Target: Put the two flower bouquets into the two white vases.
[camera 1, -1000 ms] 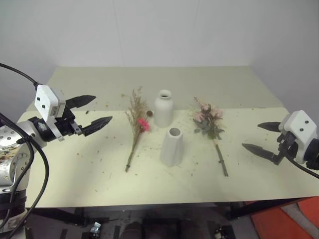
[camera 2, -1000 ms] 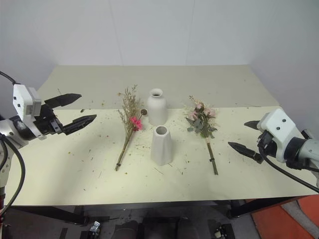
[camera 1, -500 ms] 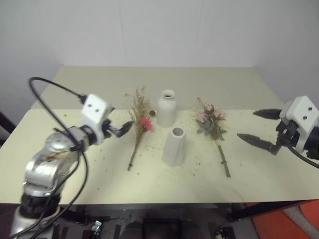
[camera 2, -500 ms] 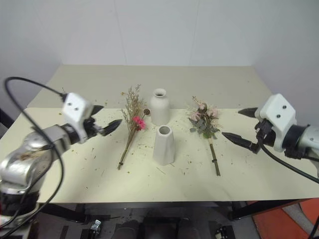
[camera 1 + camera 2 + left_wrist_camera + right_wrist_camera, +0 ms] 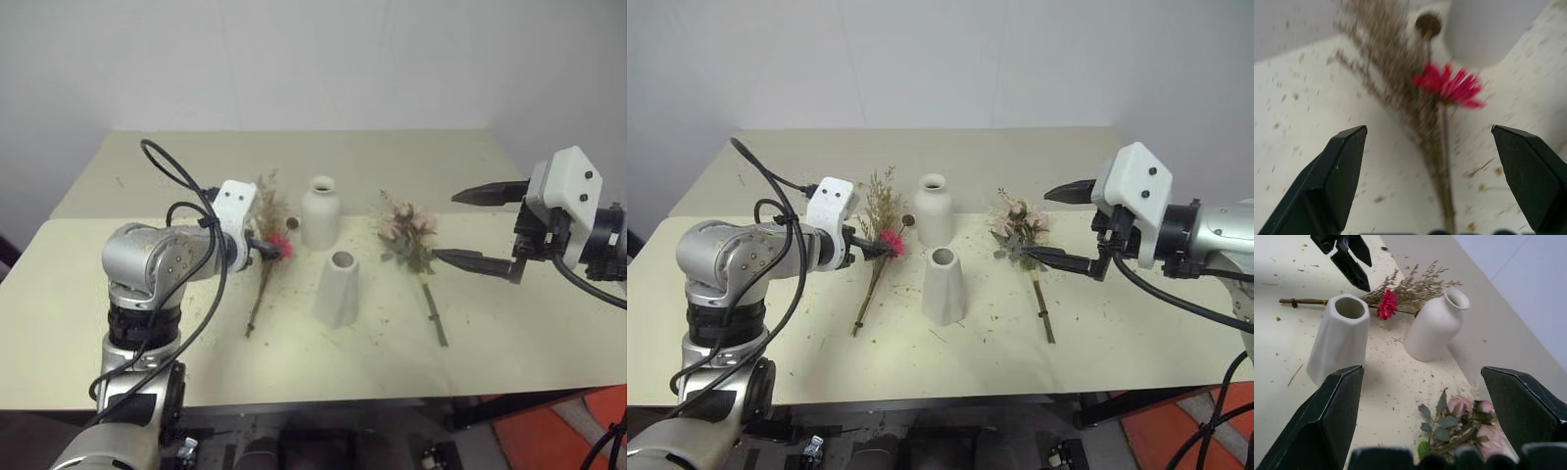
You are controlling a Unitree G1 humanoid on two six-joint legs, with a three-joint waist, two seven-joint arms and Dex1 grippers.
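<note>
Table (image 5: 205,353): a pale cream tabletop against a white wall, flecked with dry plant crumbs around the flowers.
Dried-grass bunch (image 5: 266,257): lies flat to the left of both vases, feathery tan tips toward the wall, stem end toward the table's near edge; its small magenta flower (image 5: 1452,85) sits beside the stem, near the rounded vase.
Left gripper (image 5: 1430,181): fingers spread wide, poised just above the bunch near the magenta bloom, one black finger on each side of the stem and touching nothing.
Rounded vase (image 5: 320,212): bottle-shaped, matte white, upright, farther back at the table's middle, mouth bare.
Tapered vase (image 5: 338,289): white and cone-like, upright just in front of the rounded one and apart from it, open mouth bare.
Rose bunch (image 5: 411,235): dusty-pink blooms with green leaves lie flat to the right of the vases, heads toward the wall, the long stem running toward the near edge.
Right gripper (image 5: 470,225): fingers held far apart, hanging in the air beside the rose heads on their right, pointing across toward the vases, gripping nothing.
</note>
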